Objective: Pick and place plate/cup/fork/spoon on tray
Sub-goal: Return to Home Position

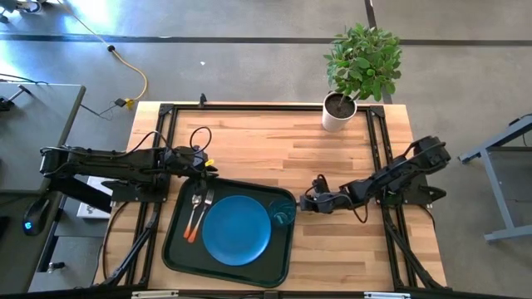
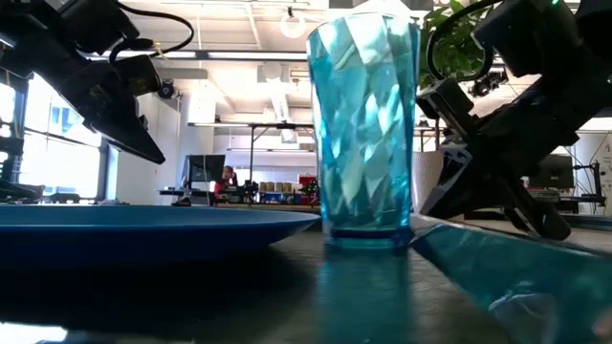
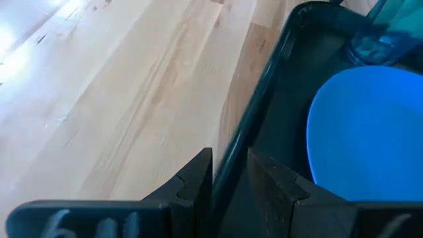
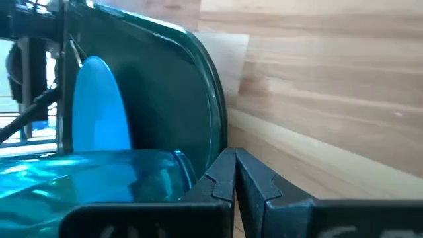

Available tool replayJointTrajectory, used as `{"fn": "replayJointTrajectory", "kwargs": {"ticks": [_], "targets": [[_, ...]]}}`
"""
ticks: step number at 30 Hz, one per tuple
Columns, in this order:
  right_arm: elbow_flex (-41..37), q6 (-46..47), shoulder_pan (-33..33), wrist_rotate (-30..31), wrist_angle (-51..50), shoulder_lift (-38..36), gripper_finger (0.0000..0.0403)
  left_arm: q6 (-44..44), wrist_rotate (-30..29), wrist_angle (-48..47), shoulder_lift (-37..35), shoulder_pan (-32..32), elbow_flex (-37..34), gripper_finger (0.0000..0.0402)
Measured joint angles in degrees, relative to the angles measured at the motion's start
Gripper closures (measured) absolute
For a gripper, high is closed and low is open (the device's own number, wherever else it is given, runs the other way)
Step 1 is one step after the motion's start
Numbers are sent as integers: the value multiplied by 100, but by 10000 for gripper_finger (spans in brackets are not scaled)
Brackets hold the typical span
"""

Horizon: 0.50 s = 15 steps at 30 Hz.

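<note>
The dark tray [image 1: 179, 249] lies at the table's near middle. On it rest the blue plate [image 1: 237, 230], the teal cup [image 1: 283, 214] standing upright at its right edge, and two orange-handled utensils side by side at its left: the spoon on the left and the fork on the right. My left gripper [image 1: 212, 172] is over the tray's far left corner, slightly open, with the tray's rim [image 3: 264, 73] showing past the gap. My right gripper [image 1: 306, 202] is shut, just right of the tray beside the cup [image 4: 86, 175].
A white plant pot [image 1: 338, 112] with a leafy plant stands at the table's far right. A black cable [image 1: 199, 137] loops in the air above my left gripper. Bare wood lies between the tray and the far edge.
</note>
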Motion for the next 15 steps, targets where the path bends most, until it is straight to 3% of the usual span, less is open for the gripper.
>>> {"fn": "replayJointTrajectory", "kwargs": {"ticks": [15], "targets": [[-11, -733, -542, 116, 158, 24, 403, 46, -162, -4, 0, 0, 0, 314]]}}
